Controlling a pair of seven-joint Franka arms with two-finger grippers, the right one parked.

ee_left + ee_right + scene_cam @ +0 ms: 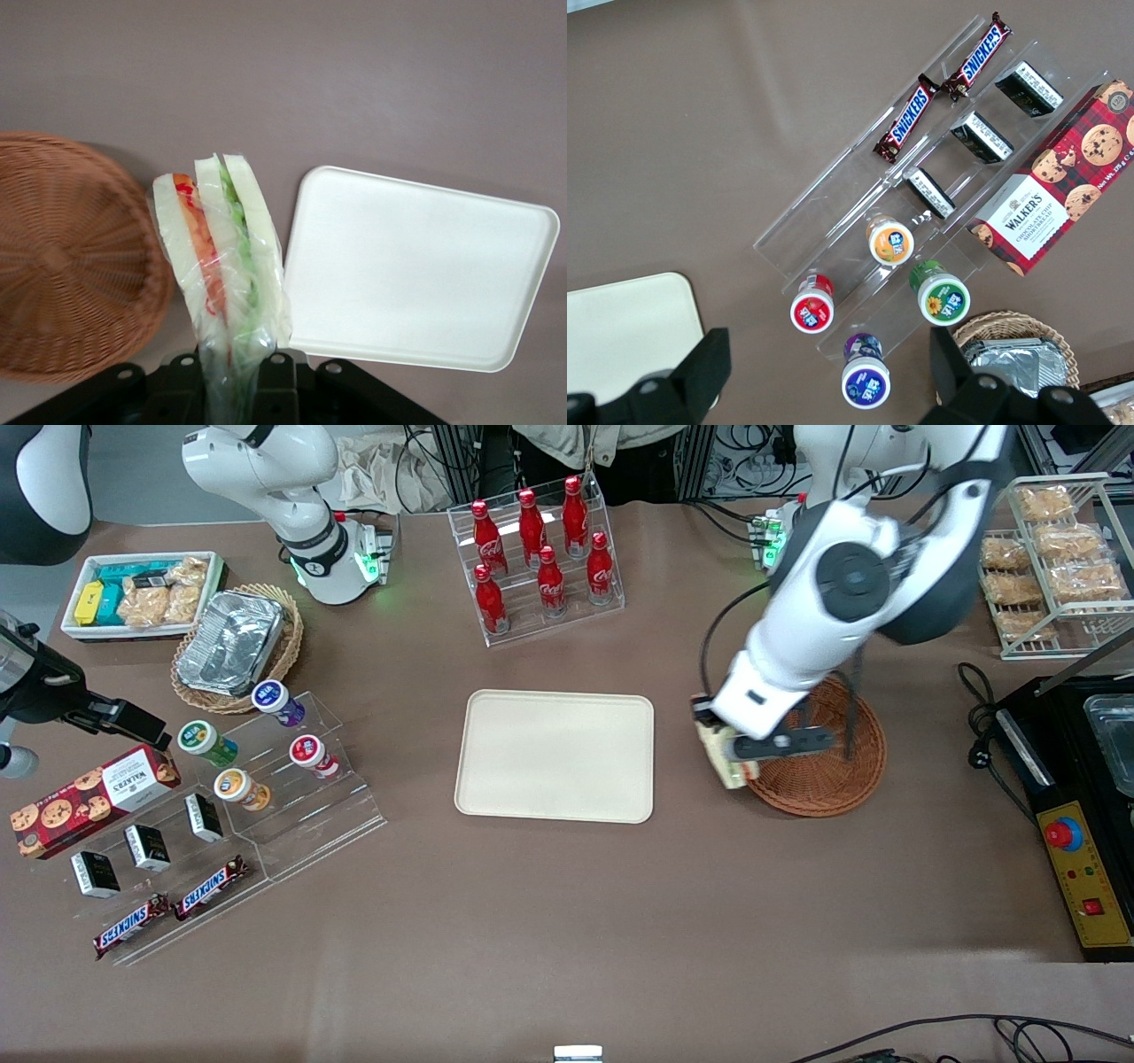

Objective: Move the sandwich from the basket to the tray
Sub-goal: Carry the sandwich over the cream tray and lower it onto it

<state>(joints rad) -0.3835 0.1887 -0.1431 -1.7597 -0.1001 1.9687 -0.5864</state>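
Front view: claw clamped on sandwich, held above table at basket rim, between basket and tray. Risk: you release early, sandwich drops short of tray. Readable: Coca-Cola bottles, Snickers bars, Walkers box.

Left wrist view: claw grips only narrow wrapped end of sandwich; slick wrap may slip or wedge may swing. Basket holds nothing; tray bare.

Right wrist view: Snickers and Walkers labels legible; tray corner visible.
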